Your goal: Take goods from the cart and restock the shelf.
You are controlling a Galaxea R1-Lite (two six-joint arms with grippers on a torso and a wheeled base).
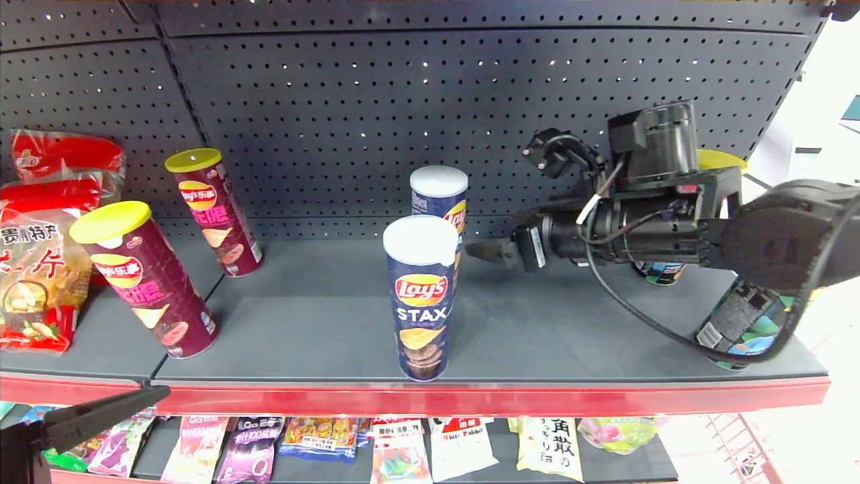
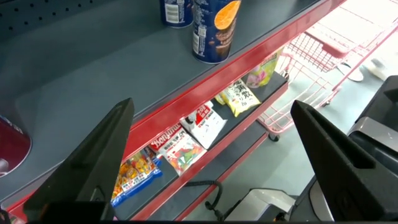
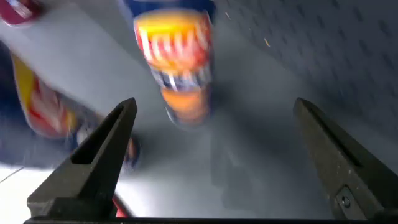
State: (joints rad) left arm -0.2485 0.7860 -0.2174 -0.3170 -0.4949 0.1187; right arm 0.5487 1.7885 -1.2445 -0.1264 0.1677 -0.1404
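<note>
Two blue chip cans with white lids stand mid-shelf, the front can (image 1: 422,302) near the red shelf edge (image 1: 470,398) and the back can (image 1: 440,198) just behind it. My right gripper (image 1: 485,252) hovers low over the shelf, just right of the back can and apart from it. In the right wrist view this gripper (image 3: 214,106) is open and empty, with a blue can (image 3: 177,62) blurred ahead. My left gripper (image 2: 212,106) is open and empty below the shelf front, at the lower left (image 1: 101,413). The pink wire cart (image 2: 323,56) stands to the right.
Two maroon cans with yellow lids (image 1: 144,279) (image 1: 215,212) lean on the left part of the shelf beside red snack bags (image 1: 40,269). Behind my right arm stand more cans (image 1: 739,329). Snack packets (image 1: 403,447) fill the lower shelf. A perforated back panel (image 1: 376,121) closes the shelf.
</note>
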